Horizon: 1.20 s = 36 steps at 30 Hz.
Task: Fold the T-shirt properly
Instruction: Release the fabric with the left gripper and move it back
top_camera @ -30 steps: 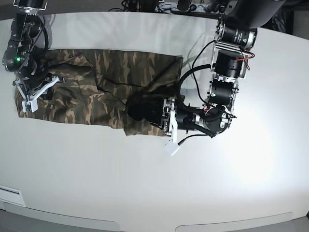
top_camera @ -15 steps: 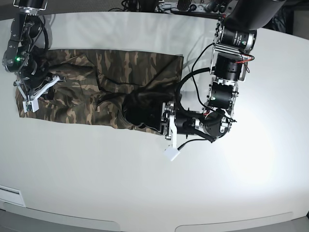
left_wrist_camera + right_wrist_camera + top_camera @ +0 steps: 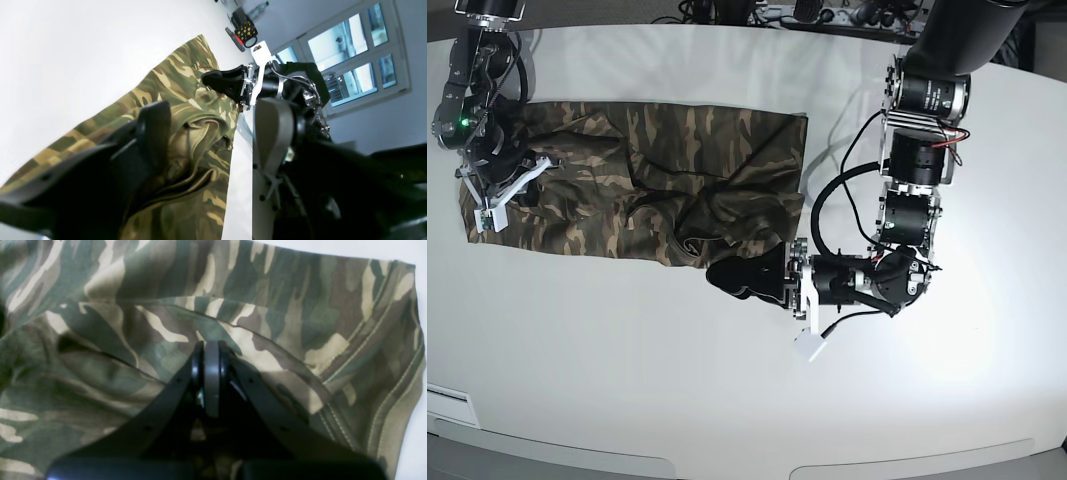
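Observation:
The T-shirt [image 3: 627, 170] lies as a long camouflage strip across the back left of the white table, rumpled at its right end. My left gripper [image 3: 727, 282] hovers just off that end's front edge, open and empty. In the left wrist view its black finger [image 3: 150, 133] and grey pad [image 3: 273, 133] stand wide apart over the T-shirt [image 3: 193, 140]. My right gripper [image 3: 519, 190] hovers over the strip's left end. The right wrist view shows the right gripper [image 3: 208, 350] shut, tips above the T-shirt [image 3: 283, 306]; I cannot see cloth pinched between them.
The bare table [image 3: 727, 400] stretches from the shirt to the front edge. Cables and gear [image 3: 827, 15] line the far edge. The left arm's column [image 3: 917, 150] stands right of the shirt. A white label [image 3: 447, 405] sits at the front left.
My left gripper has pulled back off the shirt's right end toward the front, leaving the cloth there in a rumpled fold. The right arm has stayed put.

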Each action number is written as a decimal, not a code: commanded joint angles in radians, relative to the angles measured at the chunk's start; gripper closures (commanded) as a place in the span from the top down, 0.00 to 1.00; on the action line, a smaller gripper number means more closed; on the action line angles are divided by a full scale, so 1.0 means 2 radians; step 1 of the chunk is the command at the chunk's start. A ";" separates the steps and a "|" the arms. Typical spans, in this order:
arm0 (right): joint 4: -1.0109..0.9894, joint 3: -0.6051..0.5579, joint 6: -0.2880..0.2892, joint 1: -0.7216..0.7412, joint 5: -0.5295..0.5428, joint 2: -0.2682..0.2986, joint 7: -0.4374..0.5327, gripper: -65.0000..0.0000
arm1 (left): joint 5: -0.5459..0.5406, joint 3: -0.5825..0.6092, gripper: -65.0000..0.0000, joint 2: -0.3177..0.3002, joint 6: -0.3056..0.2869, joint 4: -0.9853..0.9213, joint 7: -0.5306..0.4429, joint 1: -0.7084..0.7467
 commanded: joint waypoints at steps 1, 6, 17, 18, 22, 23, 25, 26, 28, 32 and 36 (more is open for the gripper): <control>-0.002 -0.002 0.006 -0.003 0.000 0.001 -0.034 0.00 | -0.012 -0.001 0.61 0.002 -0.005 0.007 -0.002 -0.016; -0.002 -0.002 0.006 -0.003 -0.001 0.001 -0.034 0.00 | -0.012 -0.001 0.61 -0.033 -0.005 0.007 -0.002 -0.022; -0.002 -0.002 0.006 -0.003 0.000 0.000 -0.029 0.00 | -0.012 -0.001 0.00 -0.143 0.010 0.007 -0.002 -0.017; -0.002 -0.002 0.006 -0.003 0.000 0.000 -0.029 0.00 | -0.012 -0.001 0.00 -0.144 0.010 0.007 -0.002 -0.013; -0.002 -0.002 0.006 -0.003 0.001 0.001 -0.028 0.00 | -0.012 -0.001 0.00 -0.144 0.010 0.007 -0.002 0.012; -0.002 -0.002 0.006 -0.003 0.001 0.001 -0.028 0.00 | -0.012 -0.001 0.00 -0.144 0.010 0.007 -0.002 0.019; -0.002 -0.002 0.006 -0.001 0.001 0.001 -0.028 0.00 | -0.012 -0.001 0.00 -0.144 0.015 0.007 -0.002 0.028; -0.002 -0.002 0.006 0.000 0.001 0.001 -0.028 0.00 | -0.012 -0.001 0.00 -0.144 0.018 0.007 -0.002 0.031; -0.002 -0.002 0.006 0.000 0.001 0.001 -0.021 0.00 | -0.012 -0.001 0.00 -0.145 0.019 0.007 -0.002 0.036; -0.002 -0.002 0.006 0.000 0.001 0.001 -0.021 0.00 | -0.012 -0.001 0.00 -0.143 0.018 0.007 -0.002 0.045; -0.002 -0.002 0.006 0.004 0.001 0.001 -0.021 0.00 | -0.012 0.004 0.00 -0.129 0.018 0.007 -0.002 0.050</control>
